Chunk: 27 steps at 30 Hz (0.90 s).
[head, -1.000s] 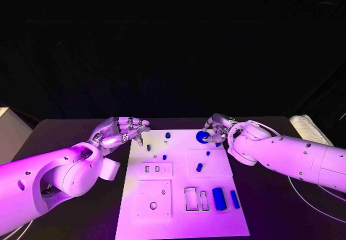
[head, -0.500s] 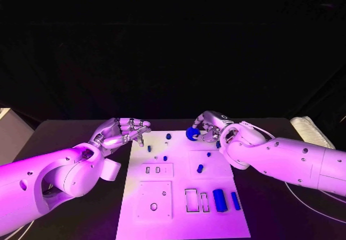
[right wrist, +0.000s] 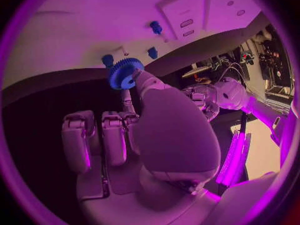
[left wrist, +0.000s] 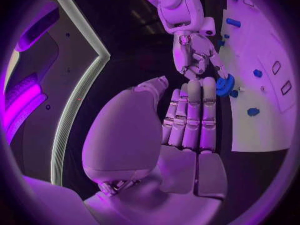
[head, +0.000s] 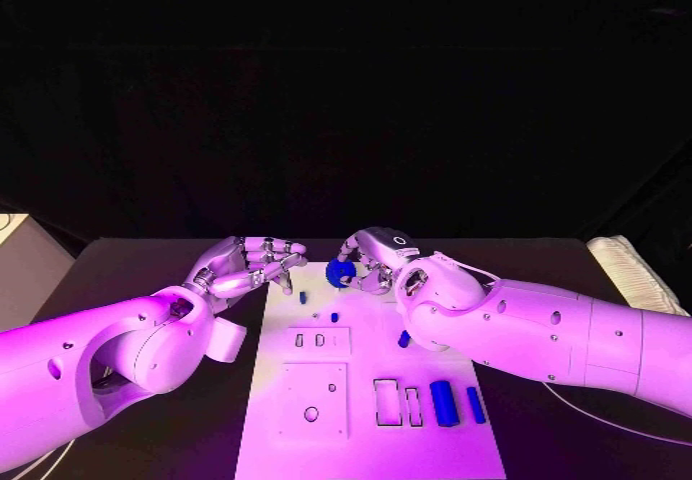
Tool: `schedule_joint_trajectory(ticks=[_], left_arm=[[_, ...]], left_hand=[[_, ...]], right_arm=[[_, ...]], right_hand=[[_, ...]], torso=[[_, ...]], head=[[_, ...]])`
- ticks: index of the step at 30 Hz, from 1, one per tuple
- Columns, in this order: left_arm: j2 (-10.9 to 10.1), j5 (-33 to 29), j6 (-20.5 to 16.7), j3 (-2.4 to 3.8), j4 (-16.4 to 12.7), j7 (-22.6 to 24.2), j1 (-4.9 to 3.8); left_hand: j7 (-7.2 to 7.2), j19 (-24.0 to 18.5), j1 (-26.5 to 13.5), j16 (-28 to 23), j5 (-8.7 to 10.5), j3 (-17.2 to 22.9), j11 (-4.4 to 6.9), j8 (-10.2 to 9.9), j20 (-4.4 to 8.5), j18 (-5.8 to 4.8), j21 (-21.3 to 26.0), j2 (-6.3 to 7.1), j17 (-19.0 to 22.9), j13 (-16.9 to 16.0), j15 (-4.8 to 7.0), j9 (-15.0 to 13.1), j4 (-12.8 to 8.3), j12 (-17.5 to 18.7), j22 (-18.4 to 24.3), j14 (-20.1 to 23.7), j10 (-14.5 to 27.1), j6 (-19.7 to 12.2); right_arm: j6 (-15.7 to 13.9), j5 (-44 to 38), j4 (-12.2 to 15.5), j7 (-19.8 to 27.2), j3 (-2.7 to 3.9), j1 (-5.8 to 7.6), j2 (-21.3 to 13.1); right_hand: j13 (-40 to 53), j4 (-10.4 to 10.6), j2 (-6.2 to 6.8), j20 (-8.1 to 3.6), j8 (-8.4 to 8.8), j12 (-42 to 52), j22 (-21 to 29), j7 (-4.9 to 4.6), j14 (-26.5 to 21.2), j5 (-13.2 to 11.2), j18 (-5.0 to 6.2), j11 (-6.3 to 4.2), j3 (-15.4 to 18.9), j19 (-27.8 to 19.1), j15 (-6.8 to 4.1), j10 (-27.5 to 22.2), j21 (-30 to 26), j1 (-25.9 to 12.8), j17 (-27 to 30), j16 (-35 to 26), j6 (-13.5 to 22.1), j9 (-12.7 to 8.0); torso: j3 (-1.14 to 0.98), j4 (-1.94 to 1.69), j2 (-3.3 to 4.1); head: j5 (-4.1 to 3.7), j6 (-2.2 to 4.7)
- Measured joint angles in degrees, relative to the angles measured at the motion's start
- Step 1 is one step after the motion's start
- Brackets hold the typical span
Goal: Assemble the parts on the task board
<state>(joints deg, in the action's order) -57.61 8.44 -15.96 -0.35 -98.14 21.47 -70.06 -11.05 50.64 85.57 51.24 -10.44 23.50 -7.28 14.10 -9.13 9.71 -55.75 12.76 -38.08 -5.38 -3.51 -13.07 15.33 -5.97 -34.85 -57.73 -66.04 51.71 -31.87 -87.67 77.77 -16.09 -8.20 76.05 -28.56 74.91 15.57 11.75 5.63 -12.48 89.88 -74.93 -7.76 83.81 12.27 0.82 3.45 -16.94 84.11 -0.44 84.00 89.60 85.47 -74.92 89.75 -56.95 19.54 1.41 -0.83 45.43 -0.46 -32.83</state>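
Observation:
The white task board (head: pixel 368 430) lies in the middle of the black table. My right hand (head: pixel 378 256) hovers over the board's far end and pinches a blue gear (head: pixel 342 273) between thumb and finger; the gear (right wrist: pixel 125 73) also appears in the right wrist view. My left hand (head: pixel 254 262) hangs just off the board's far left corner, fingers apart, holding nothing. The left wrist view has the left hand (left wrist: pixel 187 130) stretched toward the right hand (left wrist: pixel 195 55) and the gear (left wrist: pixel 225 84). Small blue pegs (head: pixel 304 296) (head: pixel 333 317) (head: pixel 404 339) stand on the board.
Two long blue blocks (head: pixel 443 402) (head: pixel 476 404) lie at the board's near right, beside empty rectangular slots (head: pixel 385 401). A plate with a round hole (head: pixel 312 412) sits at the near left. A pale object (head: pixel 637 270) lies at the table's far right.
My right hand has carried the gear leftward along the board's far end, close to the left hand. The left hand has stayed put.

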Motion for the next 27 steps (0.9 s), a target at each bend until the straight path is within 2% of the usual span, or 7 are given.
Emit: schedule_joint_trajectory(ticks=[9, 15, 27], left_arm=[[0.0, 0.0, 0.0, 0.0, -0.1, -0.1, -0.01], [0.0, 0.0, 0.0, 0.0, -0.1, -0.1, -0.01], [0.0, 0.0, 0.1, 0.0, -0.1, -0.1, -0.01]], left_hand=[[0.0, 0.0, 0.0, 0.0, 0.0, 0.0, 0.0, 0.0, 0.01, 0.0, 0.0, 0.0, 0.0, 0.0, 0.0, 0.0, 0.0, 0.0, 0.0, 0.0, 0.0, 0.0], [0.0, -0.2, 0.0, 0.0, 0.0, 0.0, 0.0, 0.0, -0.19, 0.0, 0.0, 0.0, 0.0, 0.0, 0.0, 0.0, 0.0, 0.0, -0.1, 0.0, 0.0, 0.0], [0.0, -0.2, 0.0, 0.0, 0.0, 0.0, 0.0, 0.0, -0.19, 0.0, 0.0, 0.0, 0.0, 0.0, 0.0, 0.0, 0.0, 0.0, -0.1, 0.0, 0.0, 0.0]], right_arm=[[-0.1, -2.7, -2.2, -1.1, -0.24, -1.27, 2.1], [0.0, -3.5, -2.9, -1.5, -0.25, -1.9, 3.3], [0.8, -4.6, -3.7, -2.3, -0.37, -2.24, 3.8]], right_hand=[[0.0, 0.1, -0.24, 0.0, -0.28, 0.0, 0.0, 0.24, 0.2, 0.1, 0.01, 0.0, -0.2, 0.0, -0.21, 0.0, 0.0, -0.2, 0.0, 0.0, -0.5, 0.6], [0.0, 0.1, -0.53, 0.0, -0.36, 0.0, 0.0, 0.23, 0.2, 0.1, 0.0, 0.0, -0.2, 0.0, -0.21, 0.0, 0.3, -0.5, 0.0, 0.0, -0.6, 0.1], [0.0, 0.1, -0.53, 0.01, -0.36, 0.0, 0.0, 0.22, 0.2, 0.1, 0.0, 0.01, -0.2, 0.0, -0.2, 0.0, 0.3, -0.5, 0.0, 0.0, -0.6, 0.1]], torso=[[-0.09, 0.11, 0.09], [-0.16, 0.23, 0.09], [-0.2, 0.3, 0.0]], head=[[0.32, -0.26], [0.45, -0.28], [0.64, -0.48]])
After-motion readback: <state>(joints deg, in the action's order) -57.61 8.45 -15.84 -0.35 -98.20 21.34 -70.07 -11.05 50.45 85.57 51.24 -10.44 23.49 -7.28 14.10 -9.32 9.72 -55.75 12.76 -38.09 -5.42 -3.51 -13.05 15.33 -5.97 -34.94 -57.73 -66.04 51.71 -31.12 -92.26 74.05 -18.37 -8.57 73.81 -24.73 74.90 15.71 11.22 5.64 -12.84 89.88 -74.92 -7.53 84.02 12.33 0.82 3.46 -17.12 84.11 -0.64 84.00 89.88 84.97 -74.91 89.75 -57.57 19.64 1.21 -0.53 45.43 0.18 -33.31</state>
